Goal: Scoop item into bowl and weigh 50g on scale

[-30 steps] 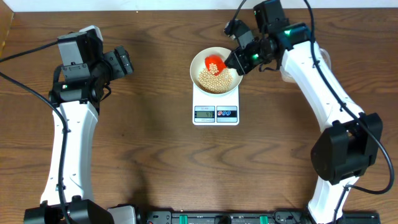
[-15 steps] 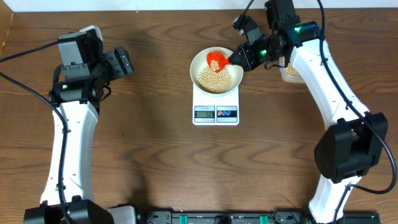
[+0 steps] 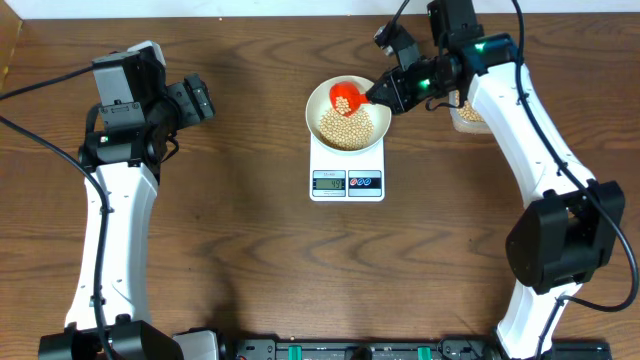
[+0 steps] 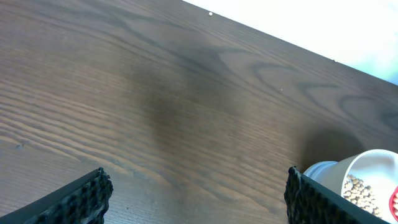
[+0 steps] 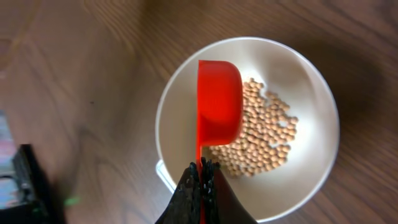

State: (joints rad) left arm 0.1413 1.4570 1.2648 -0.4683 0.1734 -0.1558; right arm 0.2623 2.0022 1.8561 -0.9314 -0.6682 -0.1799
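Note:
The white bowl (image 3: 373,131) stands on the small white scale (image 3: 347,183) at the middle back of the table, with a heap of pale beans (image 3: 345,128) in it. My right gripper (image 3: 383,92) is shut on the thin handle of a red scoop (image 3: 345,97), which hangs over the bowl's far side. In the right wrist view the scoop (image 5: 219,106) is turned on its side above the beans (image 5: 264,140), and the gripper (image 5: 202,169) pinches its handle. My left gripper (image 3: 205,100) hovers open and empty at the far left, its fingers (image 4: 84,196) wide apart.
A clear tub (image 3: 465,117) sits right of the bowl, mostly hidden behind my right arm. The scale's display (image 3: 329,181) faces the table's front. In the left wrist view, the bowl (image 4: 373,165) shows at the lower right edge.
My right gripper has barely moved, still holding the red scoop over the bowl. The left arm has not moved.

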